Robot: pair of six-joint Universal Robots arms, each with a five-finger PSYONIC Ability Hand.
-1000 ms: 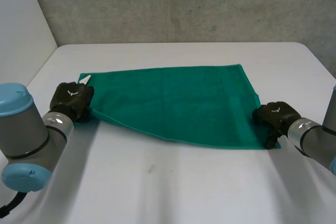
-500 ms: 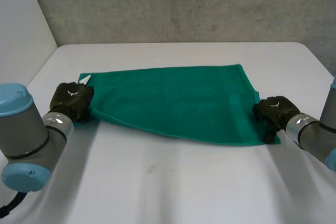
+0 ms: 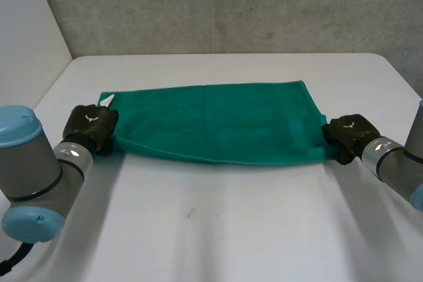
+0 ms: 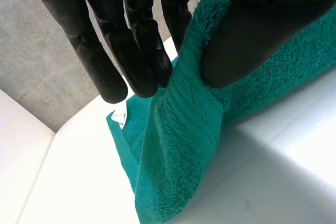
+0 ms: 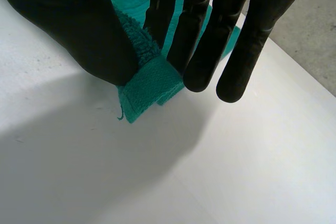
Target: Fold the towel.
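A green towel (image 3: 218, 123) lies spread across the white table (image 3: 218, 229), its near edge lifted a little between my two hands. My left hand (image 3: 91, 129) is at the towel's near left corner; its straight fingers (image 4: 131, 51) and thumb pinch the towel (image 4: 178, 129) there. At the near right corner sits my right hand (image 3: 347, 135). There the thumb (image 5: 79, 30) and fingers (image 5: 202, 51) pinch the corner of the towel (image 5: 149, 85). A small white tag (image 3: 106, 100) sticks out at the far left corner.
A grey wall (image 3: 225, 4) runs along the table's far edge. A white panel (image 3: 26, 44) stands to the left of the table.
My right hand has closed on the near right corner and moved it away from me. The towel's near edge, slanted before, now runs nearly level. The left hand has stayed put.
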